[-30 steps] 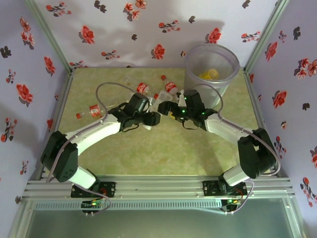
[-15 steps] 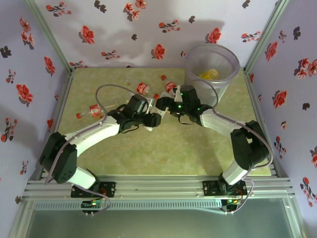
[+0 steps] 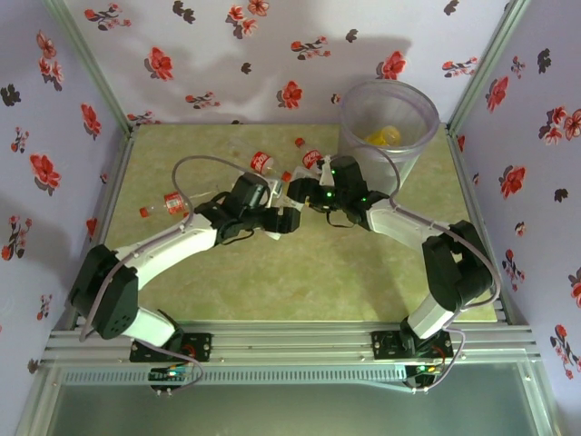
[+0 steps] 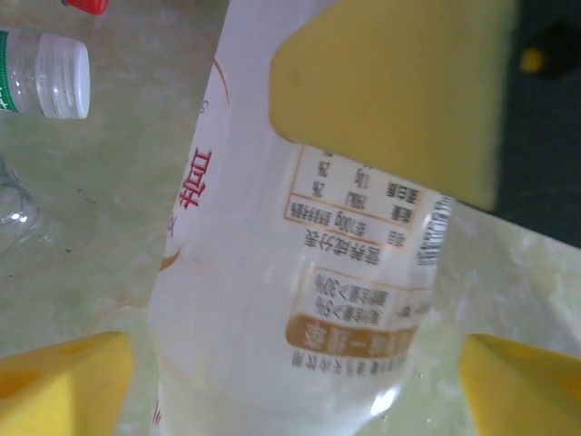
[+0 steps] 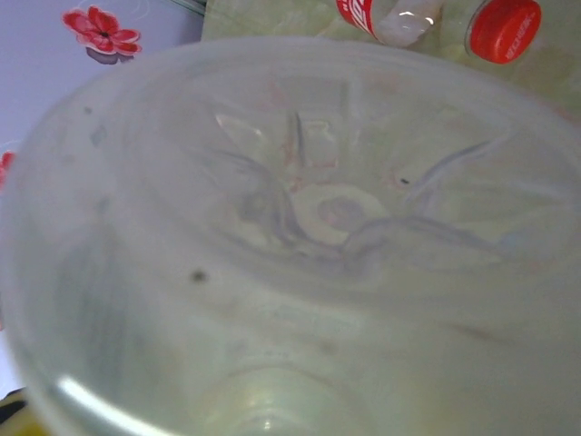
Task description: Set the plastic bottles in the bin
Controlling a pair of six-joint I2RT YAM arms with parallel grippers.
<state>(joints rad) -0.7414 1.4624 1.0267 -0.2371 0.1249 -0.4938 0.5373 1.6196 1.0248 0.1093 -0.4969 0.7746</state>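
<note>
A white-labelled plastic bottle (image 4: pixel 245 300) stands between my left gripper's (image 4: pixel 295 381) yellow fingers (image 4: pixel 64 386), which are open with small gaps on both sides. A yellow pad (image 4: pixel 390 91) of my right gripper presses on its upper part, and the right gripper (image 3: pixel 301 191) looks shut on it. The same bottle's clear body (image 5: pixel 300 254) sits right against the right wrist camera. In the top view the left gripper (image 3: pixel 287 221) meets the right one mid-table. The bin (image 3: pixel 427 123) stands at the back right with a yellow bottle (image 3: pixel 381 138) inside.
Red-labelled bottles (image 3: pixel 261 162) (image 3: pixel 313 160) and a red cap (image 3: pixel 299 142) lie behind the grippers. A crushed bottle (image 3: pixel 168 203) lies at the left. A clear-capped bottle (image 4: pixel 50 77) lies by the left gripper. Flowered walls enclose the table.
My right gripper has moved only slightly, staying beside the left gripper at mid-table. The left gripper has opened wider.
</note>
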